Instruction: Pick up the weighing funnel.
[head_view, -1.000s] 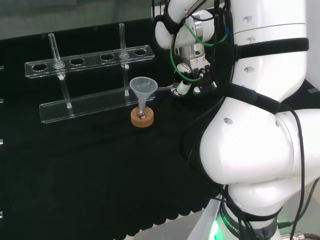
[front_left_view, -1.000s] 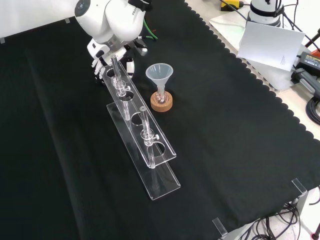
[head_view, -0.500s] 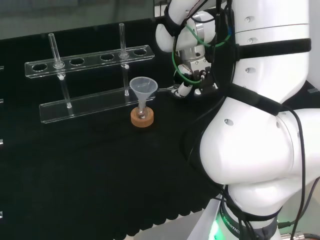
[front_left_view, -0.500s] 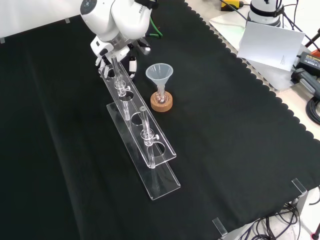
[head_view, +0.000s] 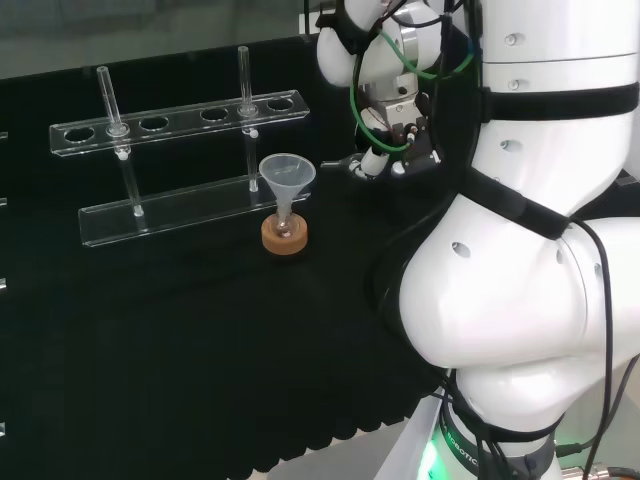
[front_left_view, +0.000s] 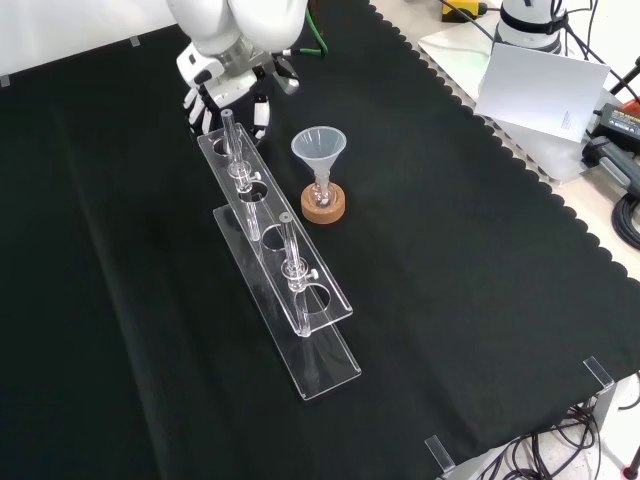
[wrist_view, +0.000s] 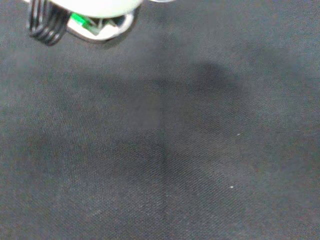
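Gripping the weighing funnel (head_view: 336, 163), the hand (front_left_view: 228, 88) flanks a funnel-topped flask (front_left_view: 321, 195)

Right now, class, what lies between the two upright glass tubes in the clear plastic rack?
Two empty holes in the rack's top bar, as the head view shows.

arm extended | hand (head_view: 390, 150) — fingers curled, pinching weighing funnel (head_view: 335, 163)

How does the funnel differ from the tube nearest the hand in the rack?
The funnel is a wide cone; the tube is thin and straight. The funnel stands in a small flask on a cork ring; the tube stands in the clear rack. Both are clear, upright and apart from the hand.
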